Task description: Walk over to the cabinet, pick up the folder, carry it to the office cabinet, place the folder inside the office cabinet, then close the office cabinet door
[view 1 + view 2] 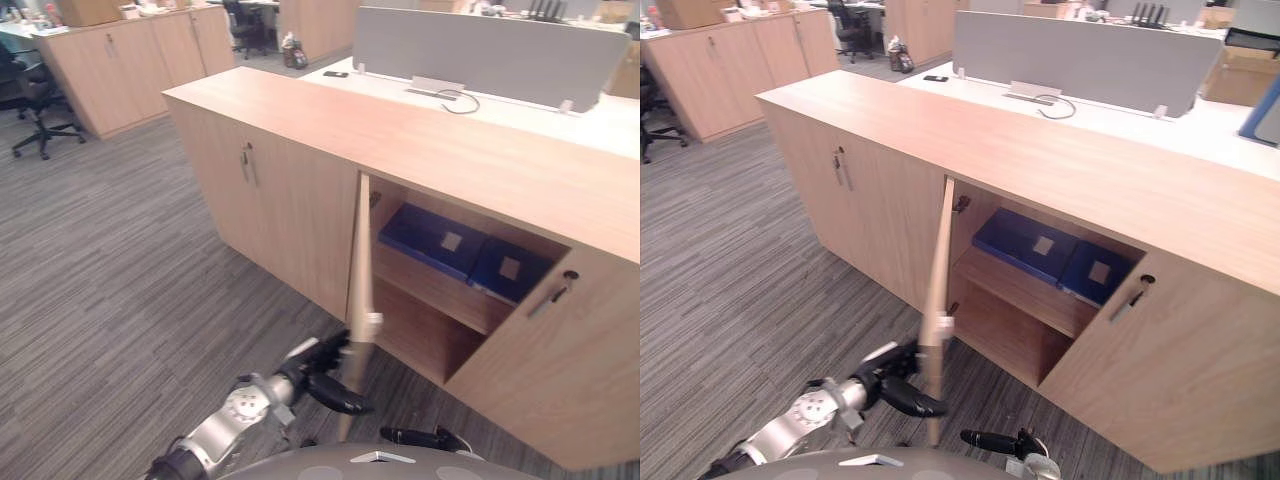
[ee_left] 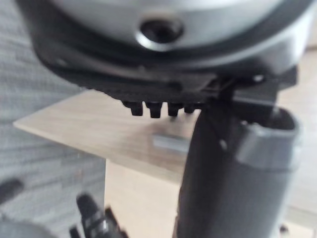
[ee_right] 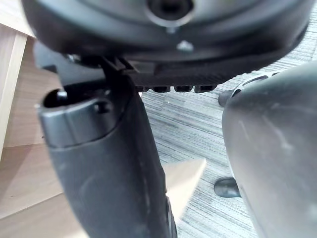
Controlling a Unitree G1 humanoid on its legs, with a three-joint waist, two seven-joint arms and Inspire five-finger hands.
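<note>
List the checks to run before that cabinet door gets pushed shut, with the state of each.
1. Blue folders inside the office cabinet: ok, both lie on the shelf.
2. Nothing sticking out past the shelf front: ok.
3. Door shut: not ok, it stands wide open.
4. Left robot hand touching the door: cannot tell; it is by the free edge, near the handle.
5. Right robot hand out of the door's swing: cannot tell; it is low by the door's bottom corner.

Office: desk partition (image 1: 490, 55), swivel chair (image 1: 35, 95), grey carpet (image 1: 120, 280)
</note>
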